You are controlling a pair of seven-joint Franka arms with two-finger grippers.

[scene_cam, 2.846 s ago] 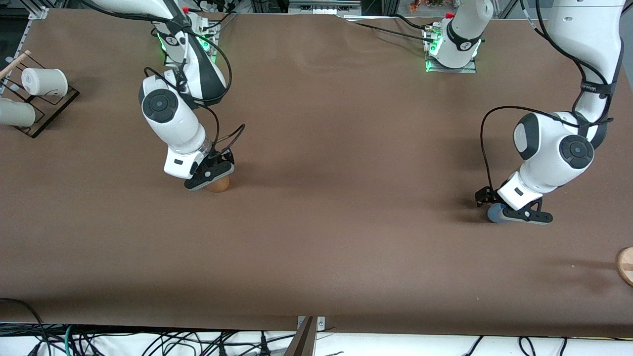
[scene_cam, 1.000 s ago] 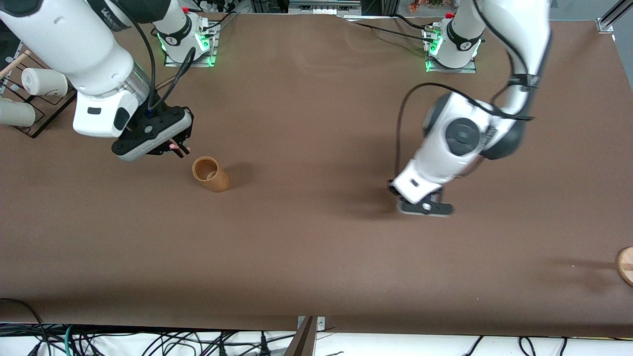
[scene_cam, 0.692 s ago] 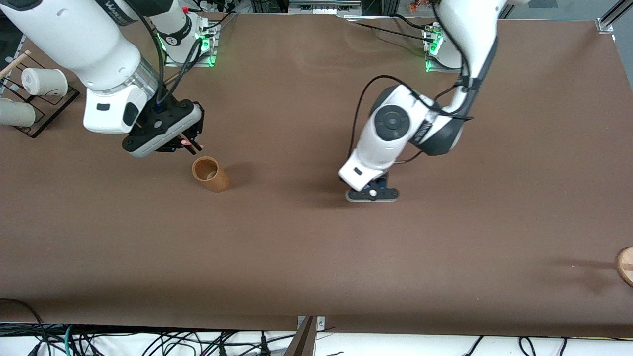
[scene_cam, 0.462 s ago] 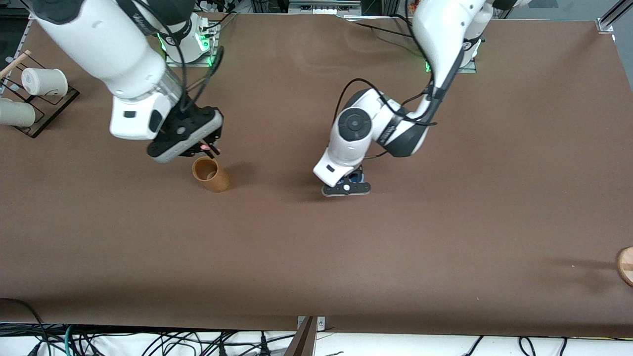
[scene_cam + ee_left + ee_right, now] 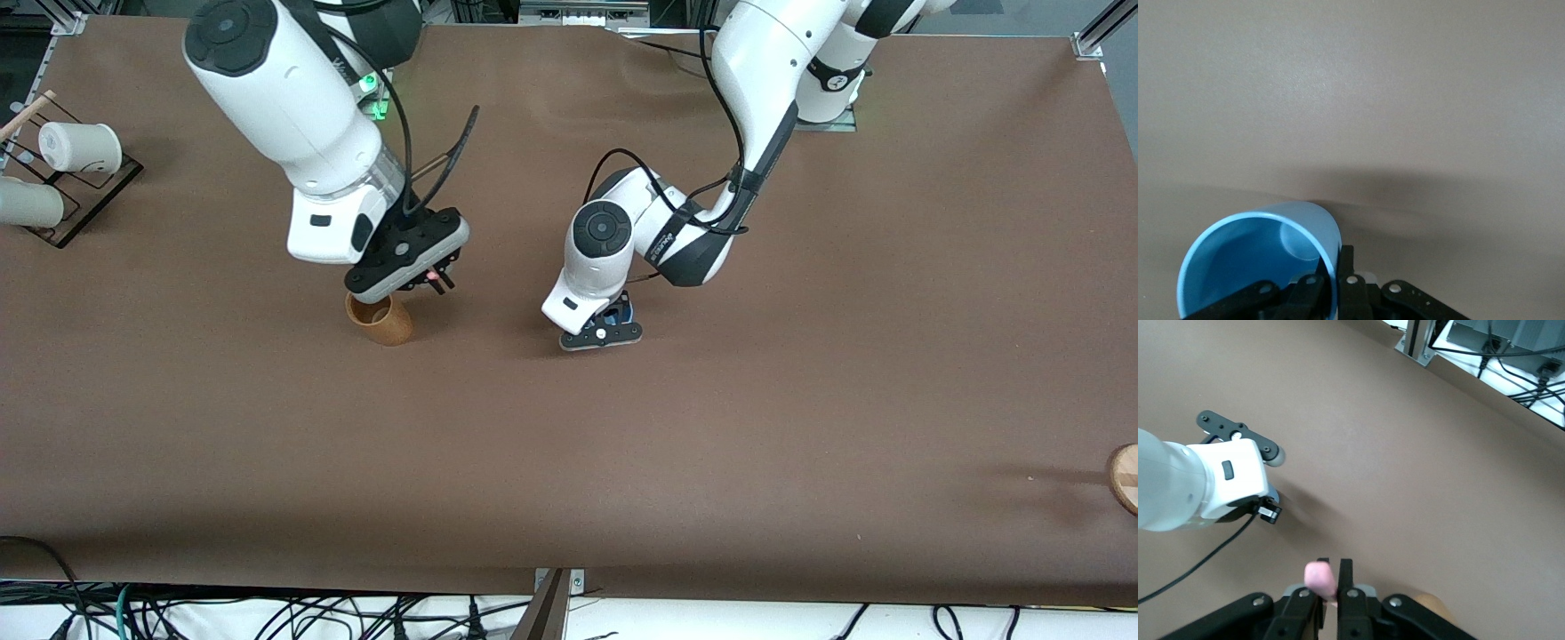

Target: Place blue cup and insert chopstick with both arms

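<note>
My left gripper [image 5: 615,318] is shut on the blue cup [image 5: 624,310], low over the middle of the table. In the left wrist view the fingers pinch the wall of the light-blue cup [image 5: 1251,263] at its rim, at my left gripper [image 5: 1337,283]. I cannot tell whether the cup touches the table. My right gripper [image 5: 436,282] is shut on the pink chopstick [image 5: 432,277], high above the tan cup [image 5: 380,321] and a little toward the blue cup. The right wrist view shows the chopstick's pink end [image 5: 1319,578] between the fingers of my right gripper [image 5: 1331,587].
Two white cups [image 5: 80,147] lie on a black rack at the right arm's end, with a pale wooden rod [image 5: 27,110] above them. A wooden disc [image 5: 1125,476] sits at the edge at the left arm's end. The right wrist view shows the left hand [image 5: 1211,483].
The left gripper has carried the blue cup from the left arm's end to the middle of the table. The right gripper has closed on the chopstick and lifted it out of the tan cup.
</note>
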